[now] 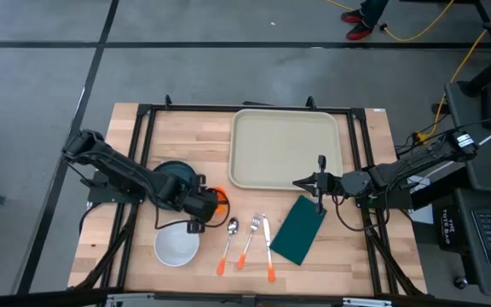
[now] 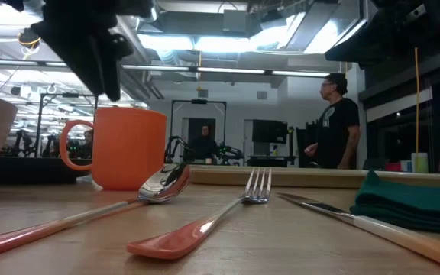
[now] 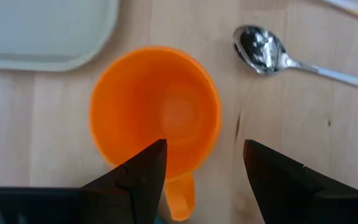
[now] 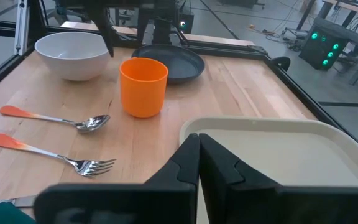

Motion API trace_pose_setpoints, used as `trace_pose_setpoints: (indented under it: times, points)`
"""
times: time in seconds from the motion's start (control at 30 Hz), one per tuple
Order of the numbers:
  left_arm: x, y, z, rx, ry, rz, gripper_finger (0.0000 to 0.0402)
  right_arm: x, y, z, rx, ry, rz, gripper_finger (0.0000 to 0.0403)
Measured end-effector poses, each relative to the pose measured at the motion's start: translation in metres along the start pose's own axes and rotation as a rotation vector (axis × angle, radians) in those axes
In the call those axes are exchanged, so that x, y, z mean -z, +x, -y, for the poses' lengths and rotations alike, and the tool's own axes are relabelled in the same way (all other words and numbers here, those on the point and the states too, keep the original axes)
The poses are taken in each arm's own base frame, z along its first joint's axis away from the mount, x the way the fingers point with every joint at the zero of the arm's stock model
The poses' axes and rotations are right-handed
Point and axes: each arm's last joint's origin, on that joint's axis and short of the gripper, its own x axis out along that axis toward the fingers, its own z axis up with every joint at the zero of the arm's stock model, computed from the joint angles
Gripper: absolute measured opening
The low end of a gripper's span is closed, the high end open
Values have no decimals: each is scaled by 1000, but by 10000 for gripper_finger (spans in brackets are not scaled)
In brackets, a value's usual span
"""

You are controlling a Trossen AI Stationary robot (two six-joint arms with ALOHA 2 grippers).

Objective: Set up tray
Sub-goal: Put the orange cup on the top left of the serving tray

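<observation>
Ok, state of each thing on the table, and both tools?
tray: empty, flat on the table
cup: upright, empty, standing free
bowl: upright, empty
plate: flat, bare
napkin: folded, off the tray
left tool: open, above the cup
right tool: shut, empty, at the tray's edge

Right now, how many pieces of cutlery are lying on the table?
3, side by side near the table's front edge: spoon nearest the orange cup, fork in the middle, knife beside the green napkin.
</observation>
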Motion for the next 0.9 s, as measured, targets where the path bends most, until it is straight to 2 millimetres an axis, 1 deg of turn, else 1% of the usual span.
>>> trace_pose_setpoints:
  times: [0.1,0.23,0.57,0.67,0.8,0.9]
  points:
    - [0,7,2,0,42,-26,207,0,0,0,0,0,0,12]
    - [0,10,4,-4,54,-35,207,0,0,0,0,0,0,12]
    - [2,5,2,-10,59,-39,207,1,0,0,0,-5,-6,12]
    - [7,5,1,-10,32,-94,207,1,0,0,0,-5,-7,12]
    - [16,3,-4,-62,-6,-179,207,1,0,0,0,-4,-7,12]
    - [18,3,-6,-89,-1,-196,207,1,0,0,0,-4,-7,12]
